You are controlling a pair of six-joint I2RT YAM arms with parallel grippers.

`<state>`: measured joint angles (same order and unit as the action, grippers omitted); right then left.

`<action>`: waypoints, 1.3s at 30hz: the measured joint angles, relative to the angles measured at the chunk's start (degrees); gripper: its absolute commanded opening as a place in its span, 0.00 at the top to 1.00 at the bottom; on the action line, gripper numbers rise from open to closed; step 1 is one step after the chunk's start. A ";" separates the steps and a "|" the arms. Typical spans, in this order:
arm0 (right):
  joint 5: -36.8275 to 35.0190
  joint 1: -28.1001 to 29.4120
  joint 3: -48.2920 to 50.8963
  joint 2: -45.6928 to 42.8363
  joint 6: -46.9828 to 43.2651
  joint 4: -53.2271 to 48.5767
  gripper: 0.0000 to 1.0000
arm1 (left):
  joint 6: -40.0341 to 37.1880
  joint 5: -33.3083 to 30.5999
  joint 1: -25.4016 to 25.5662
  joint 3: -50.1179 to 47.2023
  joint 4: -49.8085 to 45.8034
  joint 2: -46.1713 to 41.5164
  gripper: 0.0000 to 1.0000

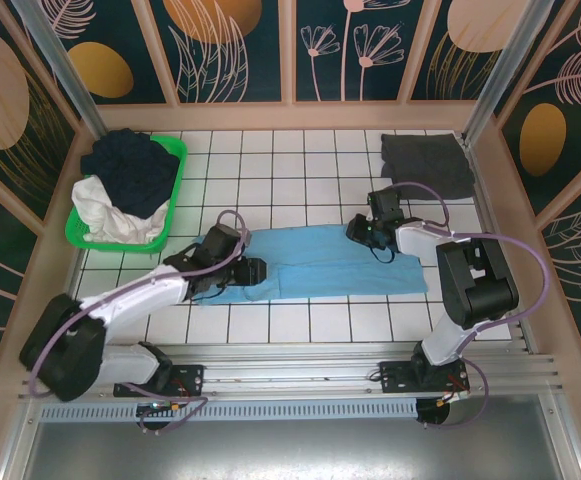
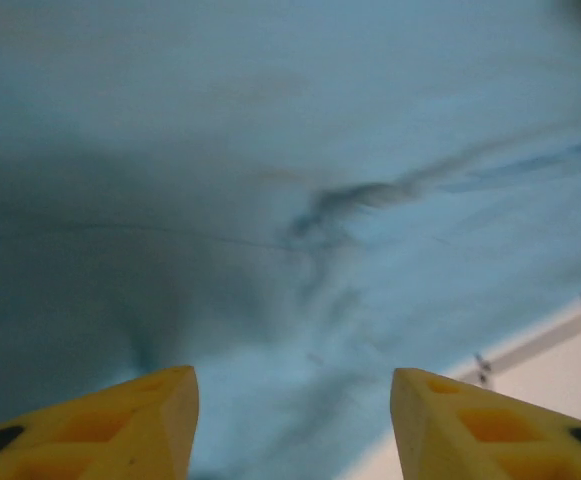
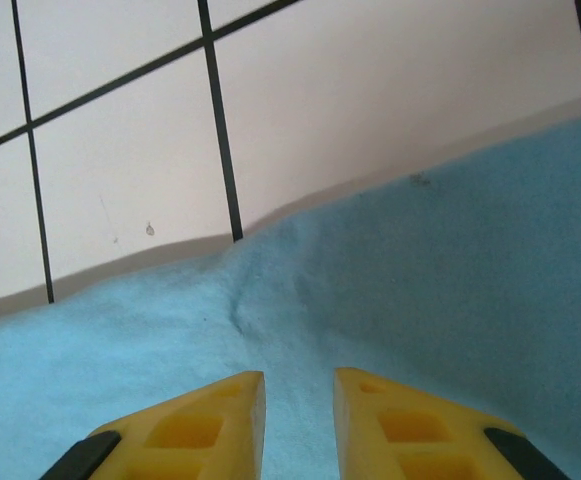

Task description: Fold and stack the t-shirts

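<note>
The light blue t-shirt [image 1: 340, 262] lies as a long folded strip across the middle of the worktop [image 1: 300, 160]. The dark grey t-shirt [image 1: 427, 163] lies at the far right corner. The left end effector [image 1: 253, 272] is released, jaws apart over the blue strip's left end. The right end effector [image 1: 358, 232] is at the strip's far edge with its fingers nearly together; I cannot tell whether it is grasping the cloth.

Soft matt cloth of the light blue tee [image 1: 340, 262], smooth tiled table [image 1: 270, 190], green plastic basket [image 1: 177, 170].

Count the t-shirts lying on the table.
2: the light blue t-shirt in the middle, the dark grey t-shirt at the far right. The green basket may hide others.
</note>
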<state>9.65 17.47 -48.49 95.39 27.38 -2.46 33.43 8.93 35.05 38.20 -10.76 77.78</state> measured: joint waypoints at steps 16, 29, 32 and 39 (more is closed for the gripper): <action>-0.61 0.15 1.77 -0.15 0.00 0.02 0.76 | 6.56 7.34 -0.13 -17.55 1.99 -16.02 0.51; -2.05 0.15 3.56 -4.74 -0.04 -0.81 0.74 | 5.97 4.63 -0.63 -6.64 4.28 -16.22 0.42; -2.56 0.15 3.54 -2.58 -0.07 -1.05 0.74 | 4.68 2.45 -2.97 -4.66 7.56 -4.33 0.45; -2.99 0.15 6.49 -3.67 1.11 -1.49 0.74 | 1.44 0.61 -9.53 5.92 12.92 17.84 0.46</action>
<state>6.66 17.63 -42.00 91.72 28.49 -3.95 34.87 9.54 25.52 44.12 2.15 95.61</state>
